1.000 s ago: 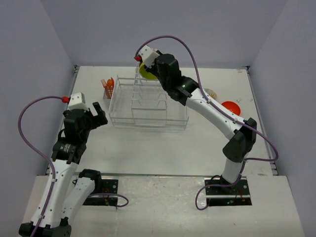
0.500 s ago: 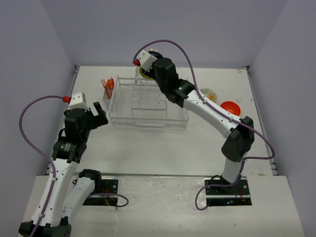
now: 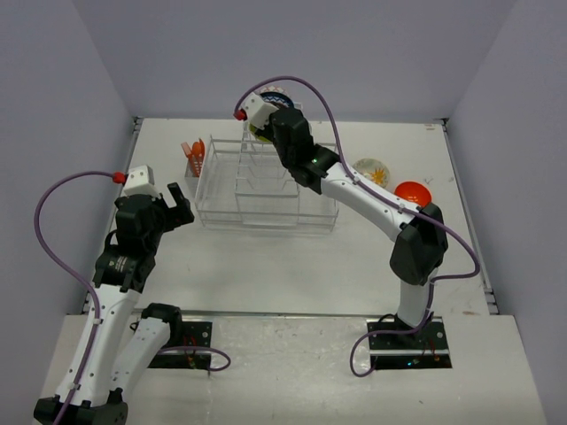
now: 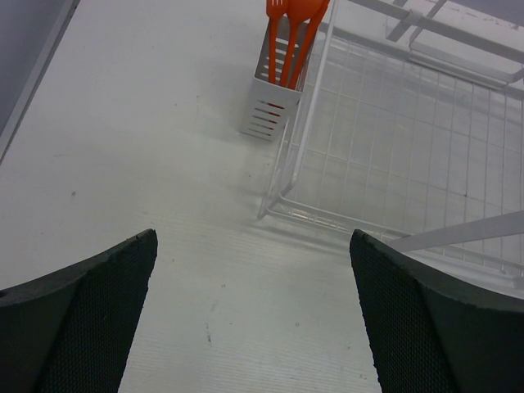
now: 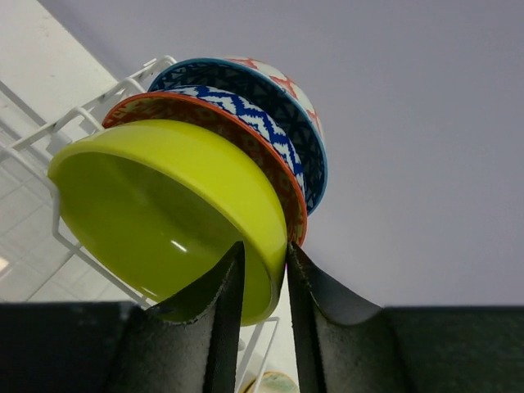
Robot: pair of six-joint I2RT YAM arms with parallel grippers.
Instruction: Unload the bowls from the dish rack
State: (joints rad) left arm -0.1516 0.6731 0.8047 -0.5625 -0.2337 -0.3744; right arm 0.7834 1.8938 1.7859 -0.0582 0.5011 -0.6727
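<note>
Green bowl (image 5: 164, 205): on edge in dish rack (image 3: 266, 190) uprights, 12 o'clock end, patterned bowls (image 5: 270, 106) just behind. Right gripper (image 5: 264, 270) pinched on its near rim, hollow facing arm. Left gripper (image 4: 252, 246) fingers apart, off rack's 9 o'clock side. Lift-out judged next.

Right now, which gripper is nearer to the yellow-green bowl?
Right. The right gripper has its jaws on the rim of the yellow-green bowl, up in the dish rack slots. The left gripper hangs open over the table, off the rack's near left corner.

Yellow-green bowl (image 5: 155, 213) (on edge) in rack (image 3: 266, 221)
</note>
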